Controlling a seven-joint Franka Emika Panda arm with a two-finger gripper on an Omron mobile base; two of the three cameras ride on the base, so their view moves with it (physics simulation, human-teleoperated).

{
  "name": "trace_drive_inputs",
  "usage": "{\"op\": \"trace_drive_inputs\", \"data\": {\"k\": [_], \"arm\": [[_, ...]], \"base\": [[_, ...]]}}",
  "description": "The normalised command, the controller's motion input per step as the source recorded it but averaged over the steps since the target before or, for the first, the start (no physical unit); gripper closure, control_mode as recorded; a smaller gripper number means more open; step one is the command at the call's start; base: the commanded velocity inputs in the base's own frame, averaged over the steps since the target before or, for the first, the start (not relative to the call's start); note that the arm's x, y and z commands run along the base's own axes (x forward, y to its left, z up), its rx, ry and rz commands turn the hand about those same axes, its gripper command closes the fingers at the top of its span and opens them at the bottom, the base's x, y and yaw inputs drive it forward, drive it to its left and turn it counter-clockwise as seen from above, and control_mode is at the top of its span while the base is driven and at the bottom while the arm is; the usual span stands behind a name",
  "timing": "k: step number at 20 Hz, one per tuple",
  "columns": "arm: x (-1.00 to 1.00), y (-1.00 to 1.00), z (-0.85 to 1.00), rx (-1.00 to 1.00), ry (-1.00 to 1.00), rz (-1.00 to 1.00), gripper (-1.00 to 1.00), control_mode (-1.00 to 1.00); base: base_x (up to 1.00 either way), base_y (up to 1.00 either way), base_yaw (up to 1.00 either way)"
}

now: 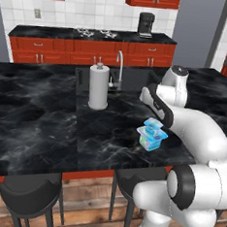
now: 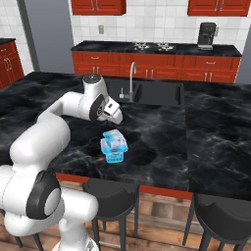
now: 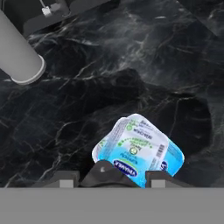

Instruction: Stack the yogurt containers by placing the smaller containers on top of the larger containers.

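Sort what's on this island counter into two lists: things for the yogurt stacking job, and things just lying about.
For the job:
- small yogurt cup, sitting on top of the tub
- large yogurt tub, on the counter
- gripper, just above the stack

Just lying about:
- paper towel roll
- sink and faucet
- coffee maker on the back counter
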Motion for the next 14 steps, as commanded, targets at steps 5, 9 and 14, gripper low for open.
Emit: {"op": "trace_drive_inputs", "data": {"k": [5, 9, 14], "arm": [[0.01, -0.18, 0.00, 0.01, -0.03, 0.02, 1.00, -1.00], [0.00, 0.00, 0.00, 0.00, 0.00, 0.00, 1.00, -1.00], [-0.03, 0.00, -0.13, 0.00, 0.00, 0.00, 1.00, -1.00]], "base": [[0.00, 0.00, 0.00], [0.00, 0.00, 0.00], [0.00, 0.00, 0.00]]}}
